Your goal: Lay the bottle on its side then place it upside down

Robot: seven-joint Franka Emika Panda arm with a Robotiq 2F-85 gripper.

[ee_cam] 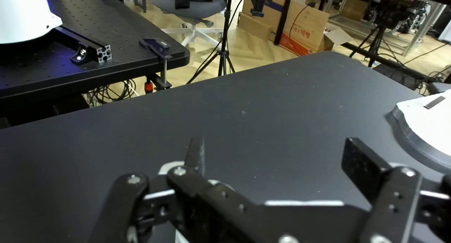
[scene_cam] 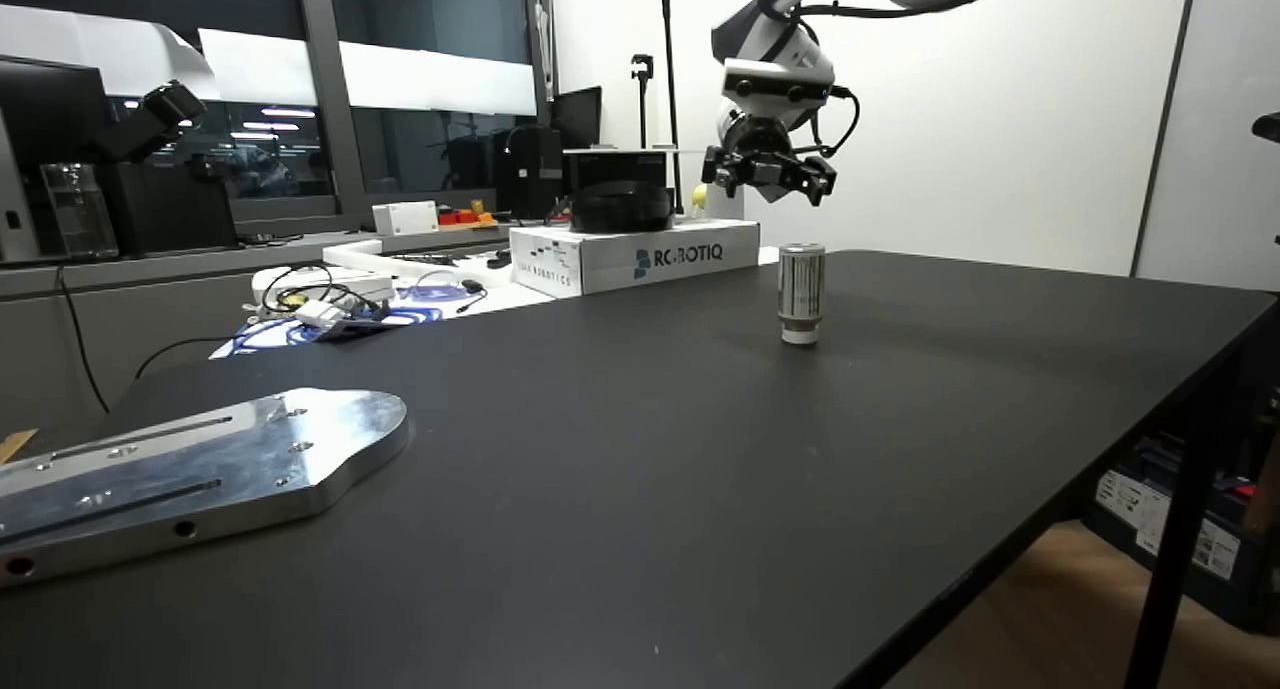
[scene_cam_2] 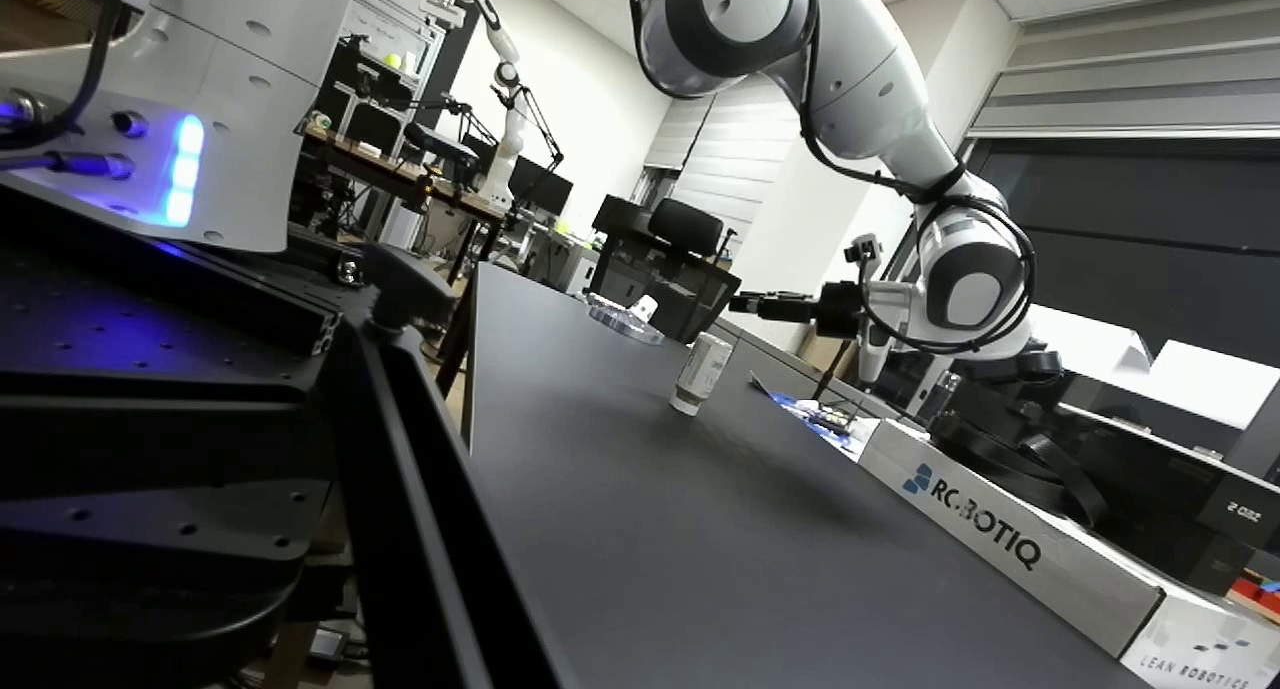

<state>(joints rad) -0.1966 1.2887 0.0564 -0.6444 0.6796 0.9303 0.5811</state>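
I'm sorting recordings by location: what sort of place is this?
Probably a robotics lab: another white robot arm stands in an exterior view's background, a box lettered ROBOTIQ shows in both exterior views, and the wrist view has a hole-dotted black bench top.

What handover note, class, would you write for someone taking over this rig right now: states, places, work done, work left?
Black two-fingered gripper: open, holding nothing, raised above the flat black tabletop.
Pale grey cylindrical bottle, material unclear: standing on the tabletop, white cap down, apart from the gripper.
Done: bottle upside down; whether it lay on its side first, these pictures can't show.
Left: apparently nothing beyond checking it stands steady.
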